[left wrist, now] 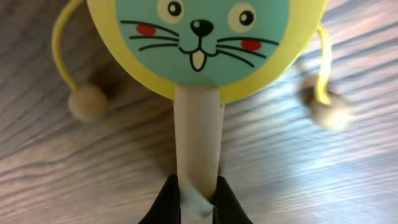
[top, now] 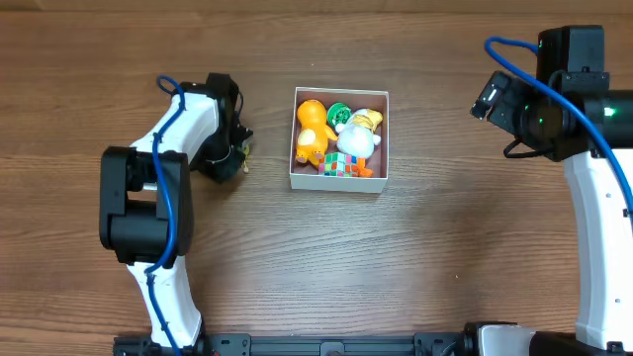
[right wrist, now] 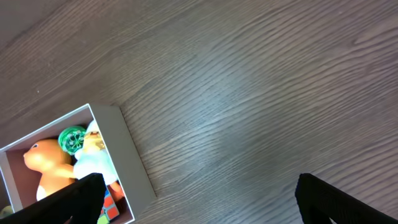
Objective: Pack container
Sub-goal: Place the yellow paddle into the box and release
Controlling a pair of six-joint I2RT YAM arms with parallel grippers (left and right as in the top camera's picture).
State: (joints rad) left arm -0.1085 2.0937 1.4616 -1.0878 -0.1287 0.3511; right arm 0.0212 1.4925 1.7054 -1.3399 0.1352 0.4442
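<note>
Jaws left: clamped on rattle handle (left wrist: 198, 137) | jaws right: wide apart

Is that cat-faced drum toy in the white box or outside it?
Outside. The left tool grips the drum toy by its handle above the wooden table, apart from the box holding other toys.

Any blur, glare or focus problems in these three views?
Overhead: sharp, even light, no glare on the box. Left wrist: the drum toy face is sharp, the bead at picture right is smeared, pale glare on the table beside it. Right wrist: wood grain sharp, the fingers at the bottom edge are soft, dark and featureless.
</note>
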